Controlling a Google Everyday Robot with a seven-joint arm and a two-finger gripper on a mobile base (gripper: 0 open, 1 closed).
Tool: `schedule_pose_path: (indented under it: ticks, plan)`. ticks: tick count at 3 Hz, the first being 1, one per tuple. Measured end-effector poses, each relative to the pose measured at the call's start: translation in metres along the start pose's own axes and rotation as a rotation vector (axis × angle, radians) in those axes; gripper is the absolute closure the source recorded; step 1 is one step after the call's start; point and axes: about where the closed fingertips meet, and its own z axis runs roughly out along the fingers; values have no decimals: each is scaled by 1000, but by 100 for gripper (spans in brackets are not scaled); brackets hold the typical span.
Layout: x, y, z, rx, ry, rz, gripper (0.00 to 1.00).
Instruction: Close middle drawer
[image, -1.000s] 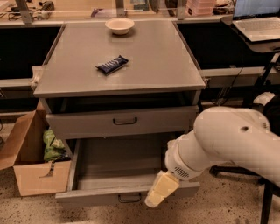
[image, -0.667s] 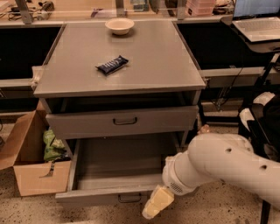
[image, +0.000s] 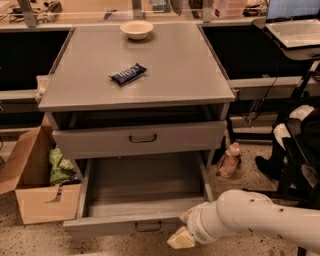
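Note:
The middle drawer (image: 142, 186) is pulled far out of the grey cabinet (image: 140, 75). Its deep tray-like inside shows nothing in it. Its low front panel (image: 115, 225) carries a small dark bar handle (image: 148, 227). My gripper (image: 181, 239), cream-tipped at the end of the white arm (image: 255, 217), hangs just in front of the right end of that panel, to the right of the handle and slightly below it. The drawer above (image: 140, 140), with the taller front, stands out a little.
A dark snack bar (image: 128, 73) and a white bowl (image: 136, 29) sit on the cabinet top. An open cardboard box (image: 35, 192) with green packets stands at the left. A small bottle (image: 228, 160) and a dark chair (image: 300, 145) are at the right.
The arm has dropped lower. The gripper has come down from over the drawer's right front corner to in front of the panel. The drawer has not moved.

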Motion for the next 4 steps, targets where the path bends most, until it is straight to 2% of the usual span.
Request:
schedule_pose_path:
  ticks: [1,2,3,4]
  plan:
    - [28,-17,39,-2,-27,55,63]
    - [57,-43,81,-15,-52,116,94]
    - [58,-41,83,-23,-50,119,100]
    - [58,-41,83,-23,-50,119,100]
